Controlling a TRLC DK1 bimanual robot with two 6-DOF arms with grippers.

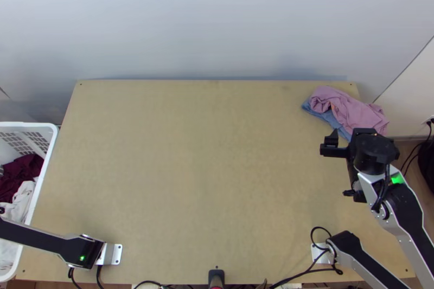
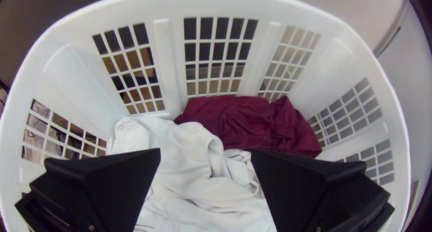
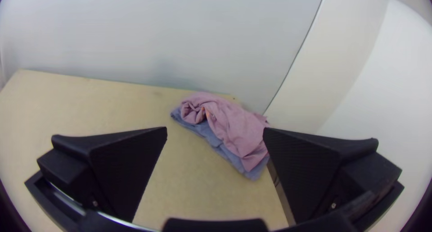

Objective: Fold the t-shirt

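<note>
In the top view my right gripper stands open over the table's right side, on the near side of a bunched pink cloth. This cloth lies on a blue folded cloth at the far right corner. Nothing is between the fingers of my right gripper in the right wrist view. My left gripper is open above a laundry basket, over a crumpled white cloth. A bunched dark red cloth lies beside the white one. Which cloth is a t-shirt I cannot tell.
The white basket stands against the left side of the wooden table. Black cables run along the near edge by the right arm's base. A pale wall rises behind the far edge.
</note>
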